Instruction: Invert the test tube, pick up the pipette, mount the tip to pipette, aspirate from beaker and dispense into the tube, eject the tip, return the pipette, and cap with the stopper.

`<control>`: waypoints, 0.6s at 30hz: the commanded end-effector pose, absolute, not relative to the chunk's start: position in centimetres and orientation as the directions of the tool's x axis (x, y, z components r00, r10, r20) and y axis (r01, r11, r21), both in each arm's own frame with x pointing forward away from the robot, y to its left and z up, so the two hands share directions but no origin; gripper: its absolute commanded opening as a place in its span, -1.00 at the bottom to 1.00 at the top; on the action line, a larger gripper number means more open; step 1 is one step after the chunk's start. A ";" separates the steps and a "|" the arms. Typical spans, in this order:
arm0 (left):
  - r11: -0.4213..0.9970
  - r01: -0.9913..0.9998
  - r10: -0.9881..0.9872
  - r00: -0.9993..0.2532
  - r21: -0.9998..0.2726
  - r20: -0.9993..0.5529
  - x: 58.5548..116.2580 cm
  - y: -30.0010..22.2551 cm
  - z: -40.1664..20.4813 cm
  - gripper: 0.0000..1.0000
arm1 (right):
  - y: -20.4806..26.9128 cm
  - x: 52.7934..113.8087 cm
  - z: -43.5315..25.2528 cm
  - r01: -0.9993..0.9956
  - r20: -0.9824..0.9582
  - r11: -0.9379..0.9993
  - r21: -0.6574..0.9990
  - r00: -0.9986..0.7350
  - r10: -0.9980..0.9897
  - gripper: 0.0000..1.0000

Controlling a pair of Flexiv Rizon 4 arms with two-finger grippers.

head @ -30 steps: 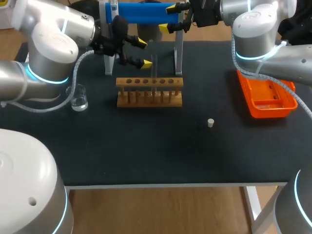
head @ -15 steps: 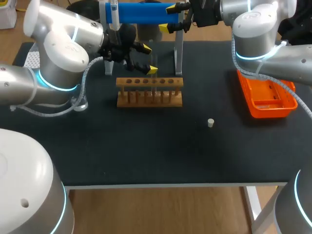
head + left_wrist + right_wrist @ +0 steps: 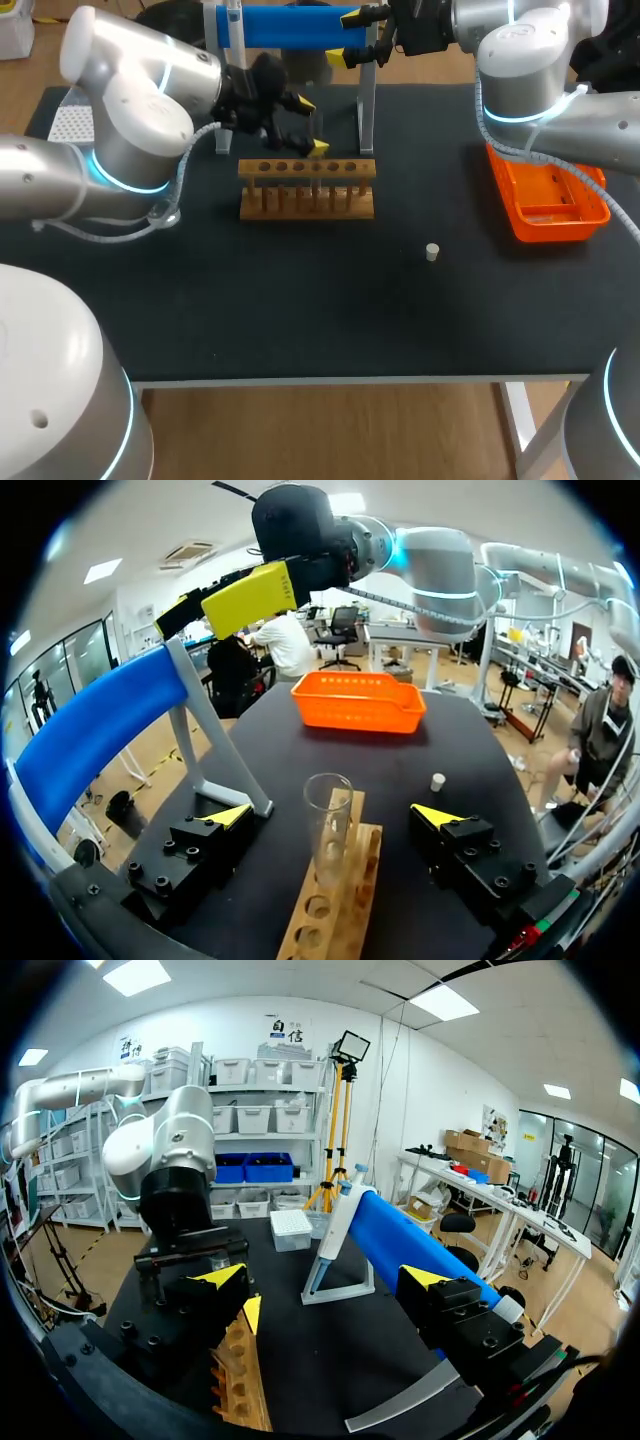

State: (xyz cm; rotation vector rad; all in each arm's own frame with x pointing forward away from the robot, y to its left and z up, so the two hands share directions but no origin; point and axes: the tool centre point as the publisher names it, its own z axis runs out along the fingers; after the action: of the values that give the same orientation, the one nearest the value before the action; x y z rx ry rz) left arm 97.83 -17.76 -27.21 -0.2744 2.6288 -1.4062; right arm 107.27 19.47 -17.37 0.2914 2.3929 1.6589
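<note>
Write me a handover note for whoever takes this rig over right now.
Left pincer: open, straddling the tube, not touching.
Right pincer: open, by the pipette on its stand.
The tube stands mouth up in the rack; the stopper lies loose on the table.
Done: nothing clearly; pipette not picked up.
To do: grip tube, then pipette, tip, transfer, eject, return, cap.

We saw a test tube rack (image 3: 306, 170) of plain matt wood, a test tube (image 3: 328, 820) clear and glossy like glass, a tray (image 3: 545, 190) of smooth orange plastic, a pipette (image 3: 290, 25) with a mostly white body, and a table (image 3: 300, 310) surfaced in matt black.
</note>
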 end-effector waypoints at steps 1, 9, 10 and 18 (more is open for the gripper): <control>0.549 -0.093 -0.229 -0.972 -0.831 -0.043 98.2 -18.4 -27.7 1.00 | 19.4 107.2 -17.4 0.040 -0.063 0.344 0.938 -0.957 0.283 1.00; 0.556 -0.096 -0.217 -0.976 -0.826 -0.032 98.5 -19.0 -28.5 1.00 | 19.4 107.2 -17.4 0.040 -0.063 0.344 0.938 -0.957 0.283 1.00; 0.557 -0.096 -0.215 -0.976 -0.825 -0.031 98.5 -19.1 -28.6 1.00 | 19.4 107.2 -17.4 0.040 -0.063 0.344 0.938 -0.957 0.283 1.00; 0.559 -0.092 -0.199 -0.980 -0.824 -0.026 98.5 -19.4 -29.0 1.00 | 19.4 107.2 -17.4 0.040 -0.063 0.344 0.938 -0.957 0.283 1.00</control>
State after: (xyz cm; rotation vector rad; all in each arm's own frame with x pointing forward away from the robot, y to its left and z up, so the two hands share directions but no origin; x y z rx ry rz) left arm 98.31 -19.31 -28.83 -0.2547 2.6653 -1.3995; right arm 107.27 19.47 -17.37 0.2913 2.3929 1.6589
